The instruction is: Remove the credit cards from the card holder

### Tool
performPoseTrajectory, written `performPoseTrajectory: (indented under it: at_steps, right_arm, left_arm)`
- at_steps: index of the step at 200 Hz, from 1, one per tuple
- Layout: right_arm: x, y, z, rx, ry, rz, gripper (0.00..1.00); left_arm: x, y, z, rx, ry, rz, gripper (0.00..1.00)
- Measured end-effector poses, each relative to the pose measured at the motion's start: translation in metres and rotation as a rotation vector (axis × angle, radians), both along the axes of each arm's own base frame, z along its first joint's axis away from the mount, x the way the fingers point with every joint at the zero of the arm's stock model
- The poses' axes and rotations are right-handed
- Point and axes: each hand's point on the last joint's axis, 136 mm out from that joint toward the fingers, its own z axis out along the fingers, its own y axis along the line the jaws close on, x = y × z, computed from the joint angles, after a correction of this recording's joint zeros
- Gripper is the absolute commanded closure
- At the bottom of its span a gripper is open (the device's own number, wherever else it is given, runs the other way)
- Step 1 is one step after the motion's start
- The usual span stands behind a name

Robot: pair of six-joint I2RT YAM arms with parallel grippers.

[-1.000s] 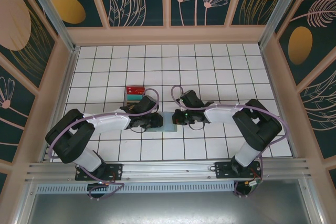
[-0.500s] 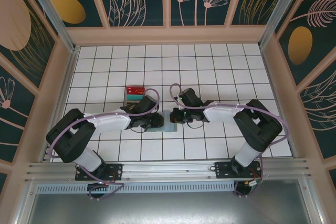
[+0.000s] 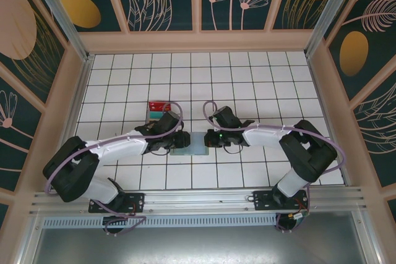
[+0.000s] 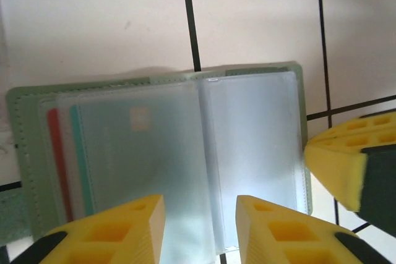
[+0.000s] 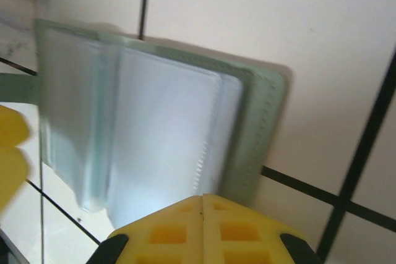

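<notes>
The card holder [image 4: 185,153] lies open on the tiles, grey-green at the rim with cloudy clear sleeves inside; it also lies between the two wrists [image 3: 197,143]. The edges of a red credit card [image 4: 54,153] and a teal one [image 4: 79,153] stick out of its left pockets. My left gripper [image 4: 201,211] hovers over the holder's near edge, open, with nothing between its yellow fingers [image 4: 124,227]. My right gripper [image 5: 203,199] is shut, its tips at the holder's right border [image 5: 253,140]. One of its fingers [image 4: 337,165] reaches the holder's right side.
A clear tray [image 3: 158,110] with red and teal cards stands one tile behind the left wrist. Both forearms converge on the holder near the middle of the white tiled floor [image 3: 247,85]. Patterned walls enclose the floor on three sides.
My left gripper's jaws have parted a little, and the left arm's elbow has swung out to the left and lower. The right gripper stays shut at the holder's right side.
</notes>
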Motion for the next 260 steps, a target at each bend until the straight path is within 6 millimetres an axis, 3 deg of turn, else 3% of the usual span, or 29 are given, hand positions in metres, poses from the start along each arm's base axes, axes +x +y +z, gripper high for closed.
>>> performPoseTrajectory:
  at_steps: [47,149,213,260]
  right_arm:
    - [-0.004,-0.009,-0.009,-0.031,0.013,-0.013,0.94]
    - [-0.004,-0.008,-0.010,-0.023,0.007,-0.012,0.95]
    - [-0.004,-0.008,-0.010,-0.018,0.007,-0.011,0.96]
    - [-0.004,-0.007,-0.010,-0.014,0.009,-0.009,0.96]
  left_arm:
    - [-0.004,0.018,-0.015,0.027,0.031,0.054,0.58]
    - [-0.005,0.020,-0.026,0.045,0.060,0.067,0.57]
    - [0.000,0.023,-0.014,0.037,0.020,0.088,0.56]
    - [-0.003,0.024,-0.025,0.055,0.051,0.083,0.57]
